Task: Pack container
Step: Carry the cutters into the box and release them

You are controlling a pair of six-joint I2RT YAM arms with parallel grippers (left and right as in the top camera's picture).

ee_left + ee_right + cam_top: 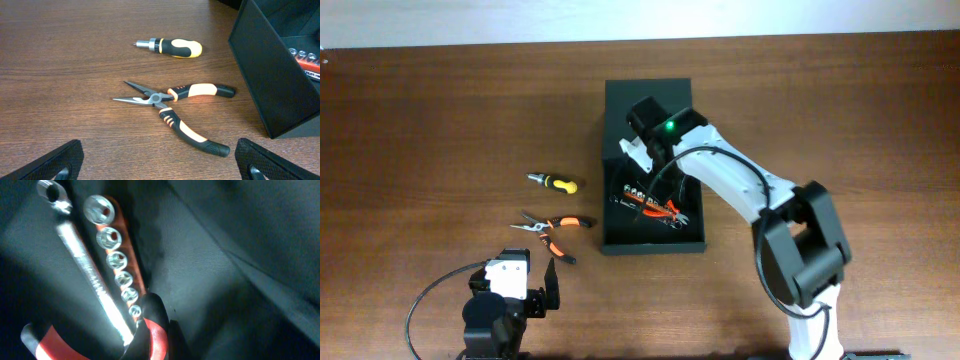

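The container (pixel 655 245) sits in the middle of the desk (pixel 440 120) with its top open to both arms. It already holds a socket rail (pixel 117 255) and a wrench (pixel 85 265), both laid lengthwise on its dark floor.

Two tools are still on the desk. A yellow-and-black screwdriver (pixel 552 183) and orange-handled needle-nose pliers (pixel 552 228) lie just left of the box wall, on the side the left arm can reach.

The left claw (pixel 160 165) hangs low over the near desk edge, spread wide and empty. Its camera looks straight at the needle-nose pliers, so it is probably lined up to take them.

The right arm (pixel 740 180) reaches in from the right with its elbow bent and its wrist pitched down into the box. From above, its claw is hidden under its own wrist, but the wrist view shows the tips at its bottom edge. The claw is pressed together, apparently on the red-handled pliers, hovering just above the packed tools.
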